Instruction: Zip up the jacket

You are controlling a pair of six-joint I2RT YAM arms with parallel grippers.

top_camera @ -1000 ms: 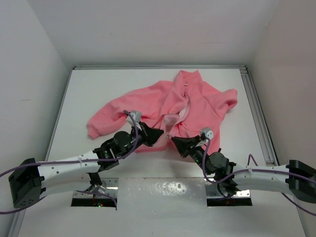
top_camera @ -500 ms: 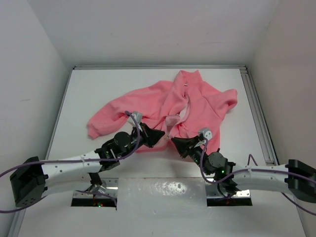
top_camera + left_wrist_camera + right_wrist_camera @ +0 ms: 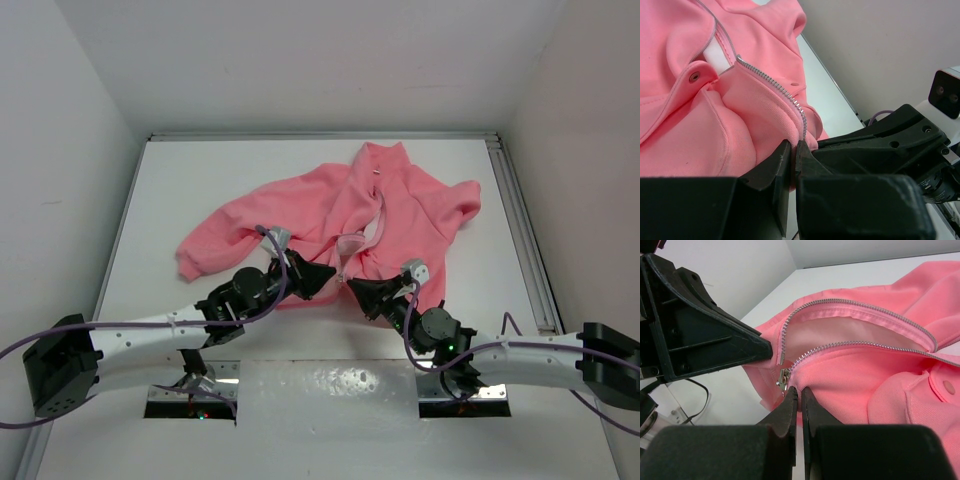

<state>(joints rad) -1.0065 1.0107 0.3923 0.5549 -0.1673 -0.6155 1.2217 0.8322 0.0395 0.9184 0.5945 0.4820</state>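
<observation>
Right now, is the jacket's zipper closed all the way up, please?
No: the right wrist view shows the jacket open, its zipper rows spread apart with pale lining between them.

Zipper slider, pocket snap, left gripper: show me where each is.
zipper slider (image 3: 783, 378): right wrist view, metal body at teeth's lower end.
pocket snap (image 3: 694, 76): left wrist view, centre of round stud.
left gripper (image 3: 793, 150): left wrist view, midway between fingertips pinching the jacket (image 3: 740, 125).
</observation>
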